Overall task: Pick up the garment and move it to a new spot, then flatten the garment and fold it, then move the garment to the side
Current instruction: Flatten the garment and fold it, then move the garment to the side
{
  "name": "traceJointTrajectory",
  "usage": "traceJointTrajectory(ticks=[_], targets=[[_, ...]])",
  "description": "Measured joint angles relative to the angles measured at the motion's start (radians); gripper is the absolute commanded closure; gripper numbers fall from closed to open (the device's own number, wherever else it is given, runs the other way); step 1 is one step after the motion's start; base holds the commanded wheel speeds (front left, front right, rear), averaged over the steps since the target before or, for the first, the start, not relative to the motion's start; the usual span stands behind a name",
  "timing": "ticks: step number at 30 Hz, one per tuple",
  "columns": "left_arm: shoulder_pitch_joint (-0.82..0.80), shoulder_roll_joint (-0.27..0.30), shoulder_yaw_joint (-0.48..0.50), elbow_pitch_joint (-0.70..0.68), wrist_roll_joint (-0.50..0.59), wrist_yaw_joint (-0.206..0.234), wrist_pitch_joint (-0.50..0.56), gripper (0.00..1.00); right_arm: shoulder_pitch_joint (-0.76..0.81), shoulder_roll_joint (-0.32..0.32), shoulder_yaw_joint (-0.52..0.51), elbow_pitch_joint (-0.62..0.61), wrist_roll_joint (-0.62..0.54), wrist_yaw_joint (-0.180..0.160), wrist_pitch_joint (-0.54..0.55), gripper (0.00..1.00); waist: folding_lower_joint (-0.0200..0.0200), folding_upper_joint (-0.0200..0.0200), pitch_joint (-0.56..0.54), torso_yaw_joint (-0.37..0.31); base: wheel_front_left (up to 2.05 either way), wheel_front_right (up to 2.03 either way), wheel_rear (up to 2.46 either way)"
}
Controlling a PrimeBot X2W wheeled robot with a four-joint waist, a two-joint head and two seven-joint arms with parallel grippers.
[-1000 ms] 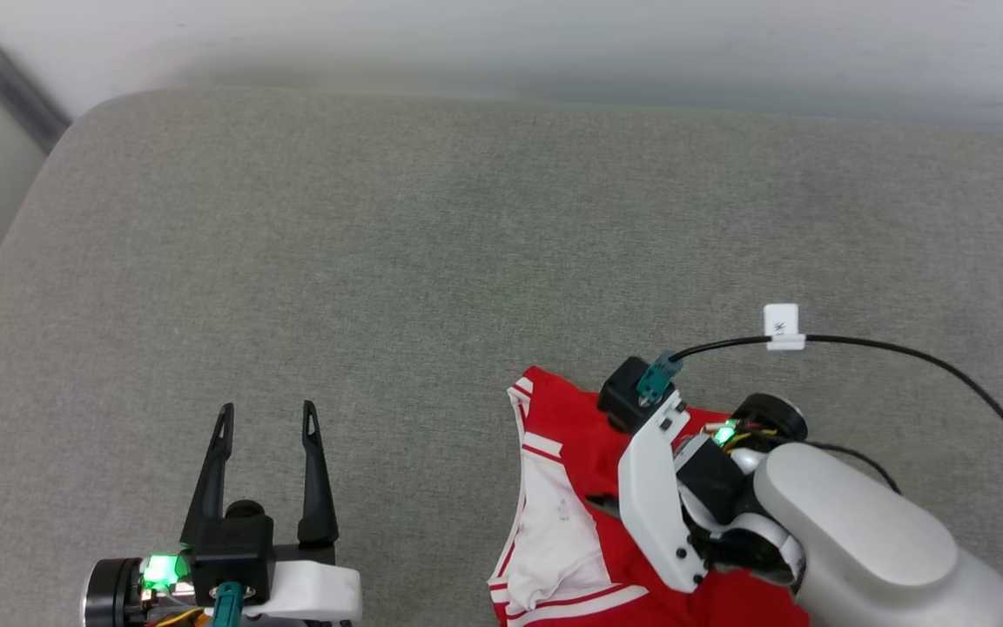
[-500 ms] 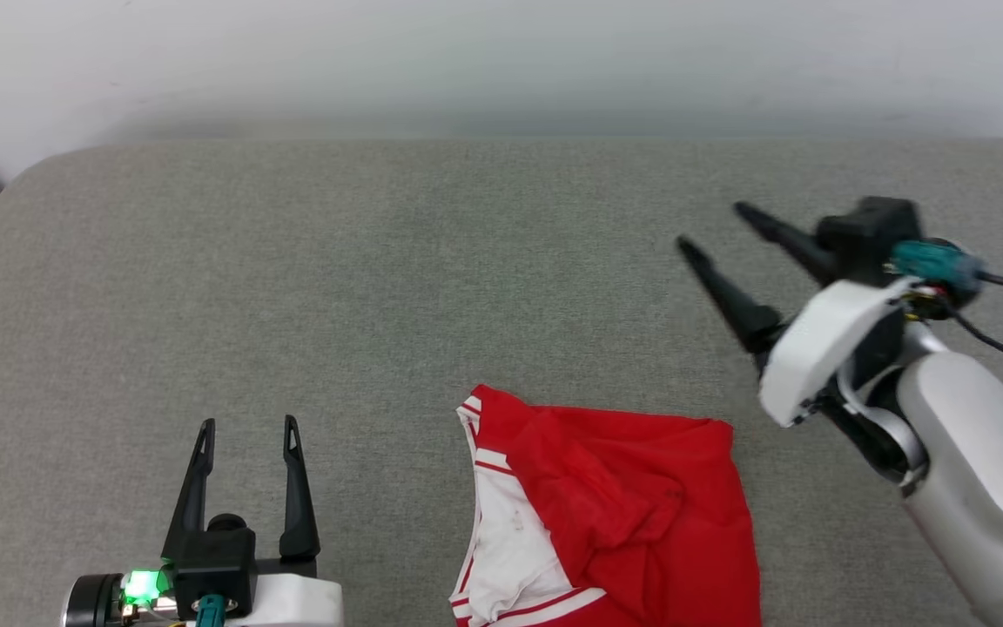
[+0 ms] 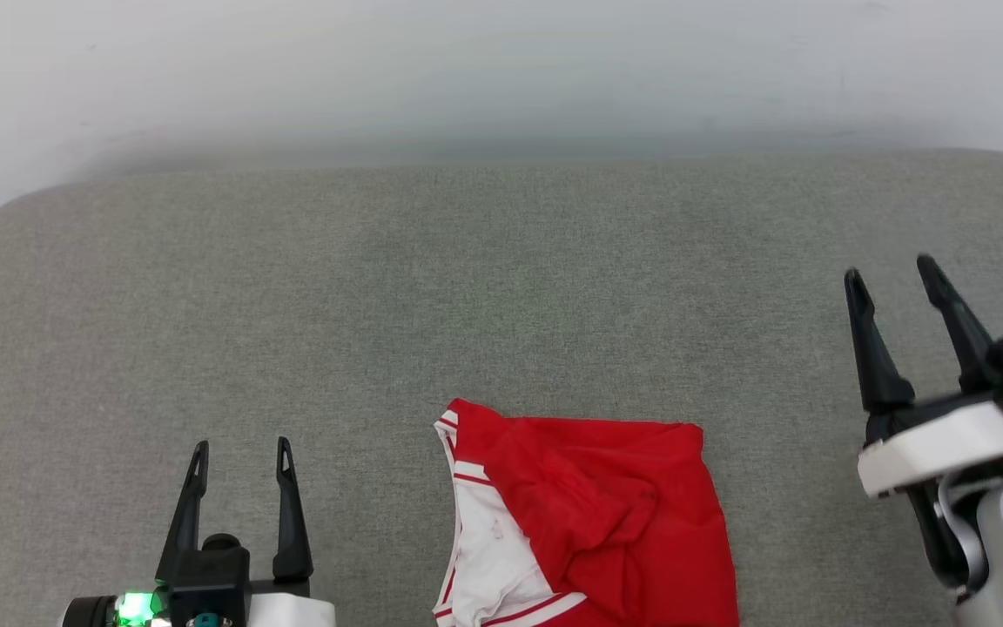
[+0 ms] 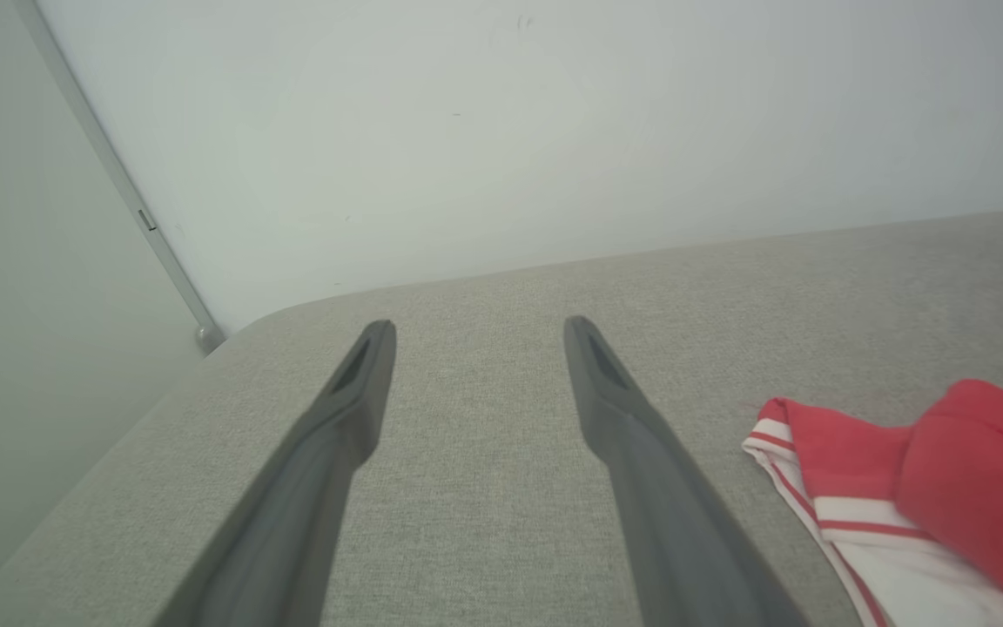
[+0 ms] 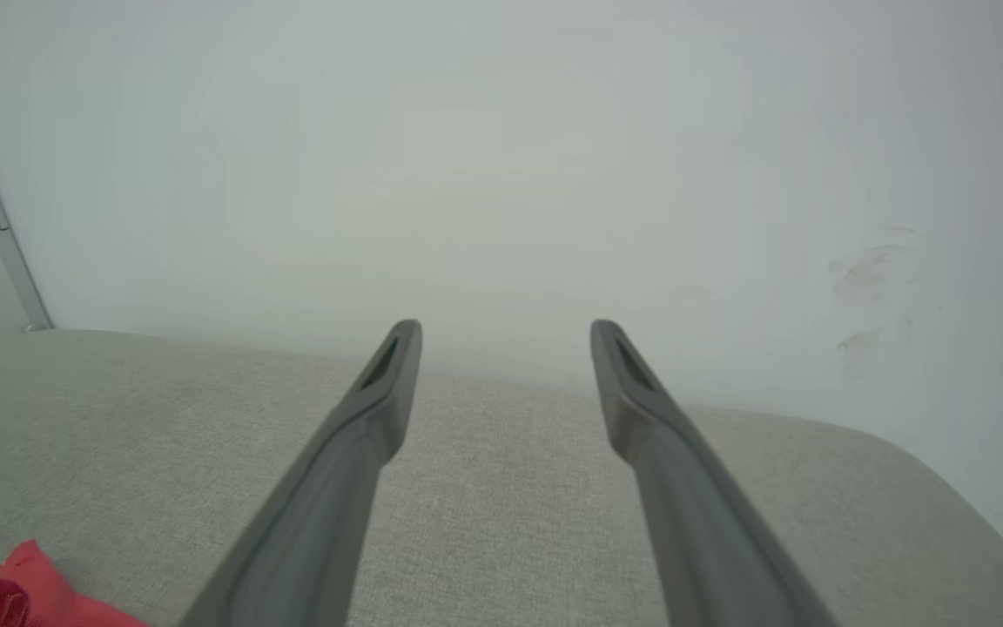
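while the garment (image 3: pixel 606 514) lies between them, left arm (image 3: pixel 205 579) and right arm (image 3: pixel 945 444) point forward, jaws spread.

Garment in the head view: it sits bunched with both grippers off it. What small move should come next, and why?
Probably lower the right gripper to the far right corner of the garment to start spreading it. It lies rumpled on the grey cushion, red cloth heaped over itself, and the right and left gripper stand open, clear of it.
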Motion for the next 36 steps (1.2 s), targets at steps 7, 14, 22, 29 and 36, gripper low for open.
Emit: traceJointTrajectory(ticks=[7, 14, 22, 29, 36], targets=[[0.016, 0.003, 0.001, -0.001, 0.0, -0.007, 0.0, 0.0, 0.178, 0.091, -0.089, -0.153, -0.048, 0.0, -0.003, 0.0, 0.0, 0.0, -0.021, -0.006, 0.0, 0.0, 0.0], [0.028, 0.004, -0.001, 0.007, 0.0, -0.016, 0.0, 0.0, 0.32, 0.155, -0.106, -0.216, -0.073, 0.0, -0.003, 0.0, 0.0, 0.0, -0.046, -0.004, 0.0, 0.0, 0.0], [0.039, 0.003, -0.007, 0.016, 0.0, -0.022, 0.0, 0.0, 0.415, 0.192, -0.126, -0.241, -0.075, 0.0, -0.004, 0.0, 0.0, 0.0, -0.069, 0.007, 0.0, 0.0, 0.0], [0.054, 0.001, -0.008, 0.021, 0.0, -0.024, 0.0, 0.0, 0.444, 0.207, -0.142, -0.261, -0.075, 0.0, -0.004, 0.0, 0.0, 0.0, -0.074, 0.009, 0.0, 0.0, 0.0], [0.057, -0.002, -0.012, 0.022, 0.001, -0.025, 0.0, 0.0, 0.441, 0.211, -0.143, -0.269, -0.078, 0.0, -0.004, 0.0, 0.0, 0.0, -0.074, 0.01, 0.0, 0.0, 0.0]])
